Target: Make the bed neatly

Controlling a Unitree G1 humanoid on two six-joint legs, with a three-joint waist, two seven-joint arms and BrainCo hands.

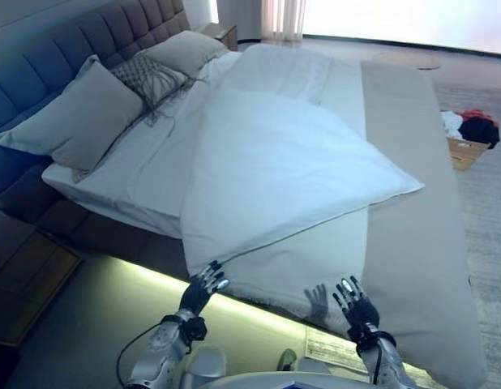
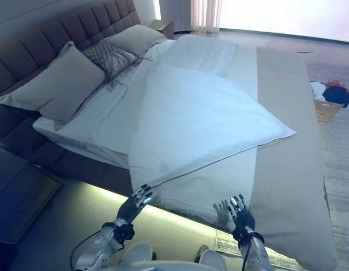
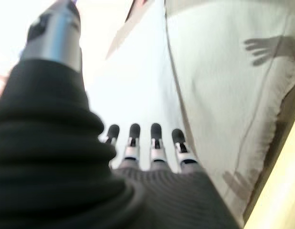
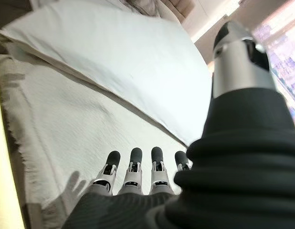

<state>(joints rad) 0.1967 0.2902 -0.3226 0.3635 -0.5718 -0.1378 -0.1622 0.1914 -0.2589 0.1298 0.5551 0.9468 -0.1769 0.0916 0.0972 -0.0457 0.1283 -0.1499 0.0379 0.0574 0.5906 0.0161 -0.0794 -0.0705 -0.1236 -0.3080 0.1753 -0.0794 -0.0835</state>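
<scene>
I had both hands spread and empty at the bed's (image 1: 68, 182) near side. The duvet (image 1: 275, 170) lay skewed across the mattress just ahead of them. Its near corner was just beside my left hand (image 1: 203, 288); my right hand (image 1: 356, 306) hovered over the beige throw (image 1: 413, 243). The duvet's long axis ran from that corner across toward the bed's far side.

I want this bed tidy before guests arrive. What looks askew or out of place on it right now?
The white duvet lies skewed, one corner jutting over the beige runner rather than square to the bed. The patterned cushion is slumped between two pillows. Both hands, left and right, are open at the edge.
</scene>
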